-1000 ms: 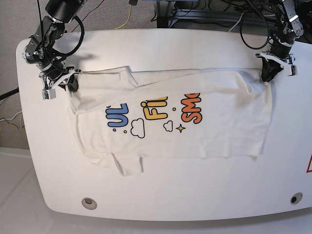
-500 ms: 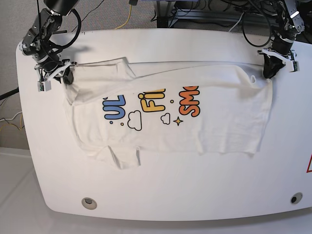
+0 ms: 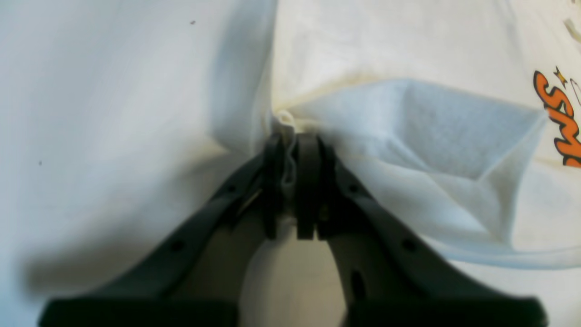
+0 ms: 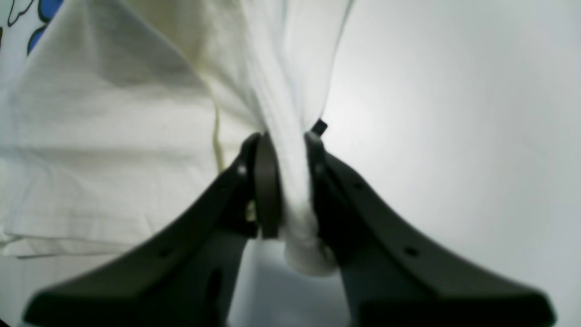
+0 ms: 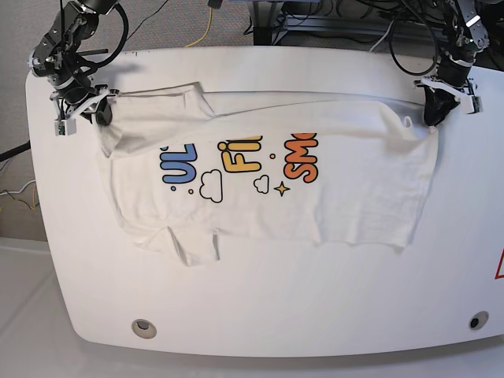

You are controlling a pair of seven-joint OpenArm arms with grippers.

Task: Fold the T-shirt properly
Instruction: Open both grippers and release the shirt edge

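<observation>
Gripping the T-shirt (image 5: 260, 193) at both far corners.
Left gripper (image 3: 290, 150) and right gripper (image 4: 286, 150) each clench bunched white fabric between their jaws.

Robotics lab or test bench. White rounded table (image 5: 260, 315) with two round grommet holes (image 5: 143, 327) near its front edge; loose cables (image 5: 206, 31), one yellow, trail over grey carpet behind it. Two black arms mounted at the far corners. Red-edged warning sticker (image 5: 498, 268) at table's edge.
</observation>
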